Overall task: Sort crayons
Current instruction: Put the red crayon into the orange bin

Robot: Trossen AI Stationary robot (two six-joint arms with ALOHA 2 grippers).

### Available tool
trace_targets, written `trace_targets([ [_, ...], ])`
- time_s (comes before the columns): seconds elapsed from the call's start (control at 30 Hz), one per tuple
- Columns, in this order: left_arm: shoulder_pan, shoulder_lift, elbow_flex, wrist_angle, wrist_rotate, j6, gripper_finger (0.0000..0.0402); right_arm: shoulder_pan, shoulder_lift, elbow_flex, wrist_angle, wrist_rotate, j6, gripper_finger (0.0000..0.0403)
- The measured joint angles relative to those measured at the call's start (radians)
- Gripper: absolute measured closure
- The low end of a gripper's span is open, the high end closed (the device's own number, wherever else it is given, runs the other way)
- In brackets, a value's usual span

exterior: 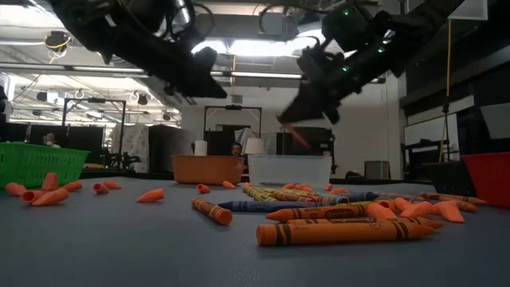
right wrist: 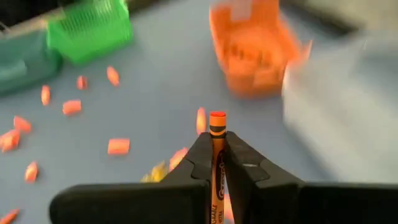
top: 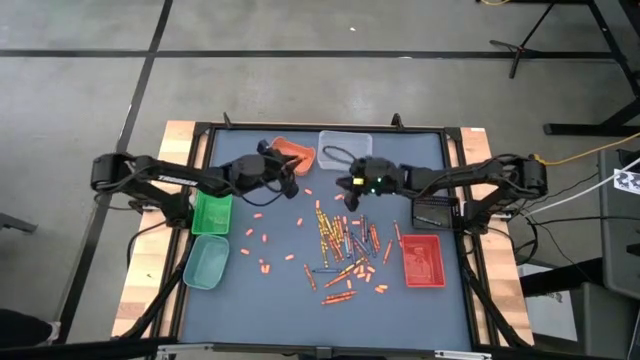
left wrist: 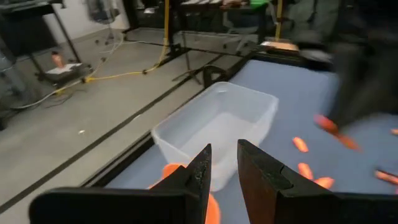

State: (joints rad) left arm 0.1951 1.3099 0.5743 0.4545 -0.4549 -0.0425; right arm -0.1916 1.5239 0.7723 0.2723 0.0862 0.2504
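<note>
Many crayons (top: 345, 245) lie loose on the blue-grey table top, mostly in a heap right of the middle. Short orange pieces (top: 262, 240) are scattered to its left. My right gripper (top: 350, 198) hangs above the table's middle, shut on an orange crayon (right wrist: 217, 155). My left gripper (top: 291, 186) hovers beside the orange tray (top: 293, 153) at the far side. Its fingers (left wrist: 202, 165) stand slightly apart with nothing between them, and the clear tray (left wrist: 217, 127) lies ahead of them. My right gripper pinches the orange crayon between its two fingers, and the crayon lies across them. Its flat end (right wrist: 217, 119) sticks out past the fingertips. The gripper slants down toward the table's far left, and the crayon (exterior: 299, 135) is lifted clear of the table.
At the left edge are a green tray (top: 211, 212) and a teal tray (top: 206, 260). A red tray (top: 423, 260) and a black tray (top: 433, 212) stand on the right, and a clear tray (top: 345, 143) at the far edge. Bare table top shows near the front edge.
</note>
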Motion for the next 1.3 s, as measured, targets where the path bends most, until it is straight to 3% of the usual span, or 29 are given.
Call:
trace_targets([
  [0.37, -0.117, -0.017, 0.000, -0.028, 0.000, 0.000, 0.0338, -0.080, 0.136, 0.002, 0.644, -0.001, -0.243, 0.0384],
  [0.53, -0.156, -0.017, 0.000, -0.028, 0.000, 0.000, 0.0338, -0.086, 0.245, 0.036, 0.839, -0.010, -0.286, 0.0384],
  [0.73, -0.190, -0.017, 0.000, -0.028, 0.000, -0.001, 0.0338, -0.085, 0.382, 0.218, 0.765, -0.036, -0.342, 0.0384],
  [1.07, -0.227, -0.017, 0.000, -0.036, 0.001, -0.003, 0.0338, -0.084, 0.539, 0.513, 0.441, -0.017, -0.364, 0.0384],
  [1.3, -0.246, -0.017, 0.000, -0.039, 0.002, -0.006, 0.0338, -0.084, 0.589, 0.610, 0.322, 0.017, -0.364, 0.0384],
])
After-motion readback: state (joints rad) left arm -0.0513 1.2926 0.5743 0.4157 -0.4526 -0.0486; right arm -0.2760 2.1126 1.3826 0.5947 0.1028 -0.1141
